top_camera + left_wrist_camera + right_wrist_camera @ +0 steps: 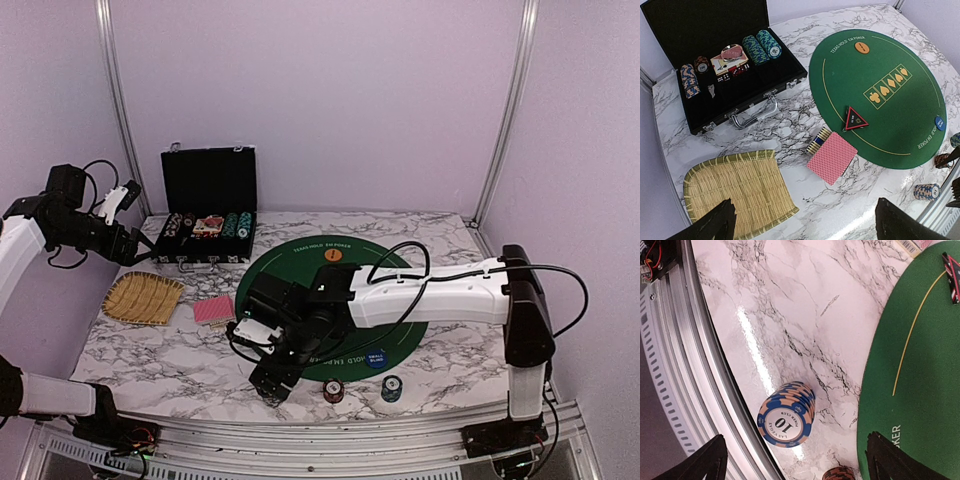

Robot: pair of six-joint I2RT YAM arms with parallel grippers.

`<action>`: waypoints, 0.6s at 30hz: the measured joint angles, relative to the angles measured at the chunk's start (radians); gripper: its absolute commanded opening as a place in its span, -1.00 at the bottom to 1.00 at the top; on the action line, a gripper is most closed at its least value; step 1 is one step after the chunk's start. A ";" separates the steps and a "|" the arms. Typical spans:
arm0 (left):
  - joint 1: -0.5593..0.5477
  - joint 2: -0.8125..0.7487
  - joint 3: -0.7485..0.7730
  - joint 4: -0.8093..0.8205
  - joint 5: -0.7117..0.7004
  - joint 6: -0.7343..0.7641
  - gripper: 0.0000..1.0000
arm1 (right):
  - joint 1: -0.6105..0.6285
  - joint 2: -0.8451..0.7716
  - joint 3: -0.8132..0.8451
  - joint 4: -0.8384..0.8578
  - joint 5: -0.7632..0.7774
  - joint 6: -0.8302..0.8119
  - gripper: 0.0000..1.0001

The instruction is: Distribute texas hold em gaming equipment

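A stack of blue-and-orange poker chips [786,415] marked "10" stands on the marble by the table's front rail. My right gripper [800,462] hangs open over it, fingers on either side and not touching; in the top view this gripper [270,383] hides the stack. A red chip stack [333,390] and a teal one [391,388] stand to its right. On the green mat [900,125] lie the orange disc [862,47], the red-edged triangle [855,119] and the blue small blind disc [939,122]. Red-backed cards [832,157] lie beside the mat. My left gripper [807,225] is open, high up.
An open black case [725,95] at the back left holds more chips, cards and dice. The woven straw tray [735,190] lies left of the cards. A striped rectangular object lies against the cards. The metal rail [695,365] runs along the front edge.
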 measured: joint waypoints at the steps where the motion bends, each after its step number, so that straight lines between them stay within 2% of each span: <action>1: 0.000 0.000 0.000 0.000 0.000 0.000 0.98 | 0.000 0.002 0.000 0.000 -0.003 -0.003 0.85; 18: 0.000 0.000 -0.003 0.000 -0.001 0.001 0.98 | 0.019 0.101 0.060 -0.011 0.002 -0.043 0.39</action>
